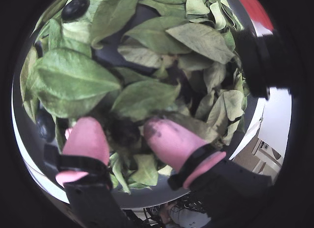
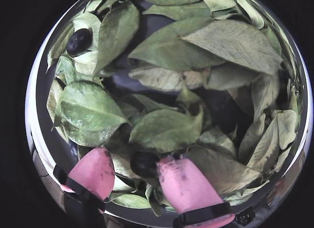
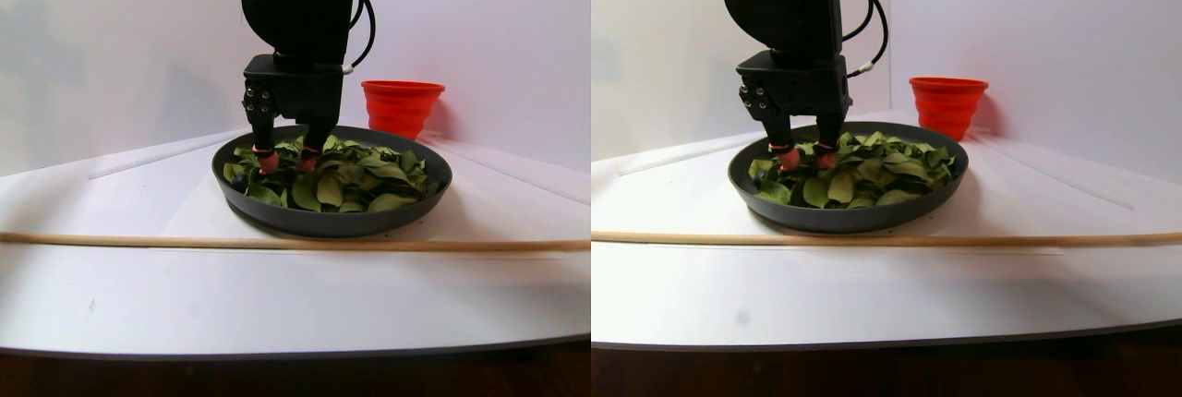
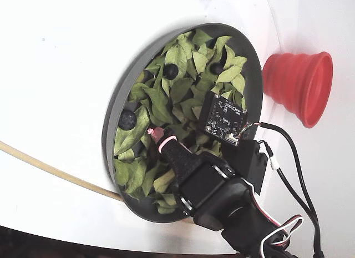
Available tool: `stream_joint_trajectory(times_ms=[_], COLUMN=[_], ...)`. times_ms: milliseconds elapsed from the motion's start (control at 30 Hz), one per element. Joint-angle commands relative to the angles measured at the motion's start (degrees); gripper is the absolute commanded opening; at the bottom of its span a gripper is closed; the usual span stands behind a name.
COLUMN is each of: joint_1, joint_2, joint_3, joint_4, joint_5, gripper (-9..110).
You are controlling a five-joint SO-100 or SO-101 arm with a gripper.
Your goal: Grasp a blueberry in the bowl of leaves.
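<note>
The bowl of leaves (image 3: 332,223) is a shallow dark-grey dish heaped with light-green leaves. My gripper (image 2: 131,158) reaches down into its left part in the stereo pair view (image 3: 284,162), its pink fingertips (image 1: 86,137) spread open among the leaves. A small dark blueberry (image 2: 143,163) lies between them, touching the right finger (image 2: 184,186) and apart from the left one (image 2: 93,171). The same blueberry (image 1: 125,132) shows blurred in a wrist view. A second dark berry (image 2: 78,40) rests on leaves at the upper left. From above, the arm hides the blueberry between the fingers.
A red ribbed cup (image 3: 402,106) stands just behind the bowl (image 4: 111,130), to its right in the fixed view (image 4: 299,83). A thin wooden stick (image 3: 277,243) lies across the white table in front of the bowl. More dark berries (image 4: 170,71) sit among the leaves.
</note>
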Motion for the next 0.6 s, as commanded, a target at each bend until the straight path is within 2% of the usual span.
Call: stream_joint_trajectory(times_ms=[0,567], joint_1=[0.8,1.5], joint_2=[0.5,-2.4], joint_3=[-1.8,-2.1], joint_4=[-1.0,-3.6], joint_5=[-0.3,-1.6], gripper=[16,11])
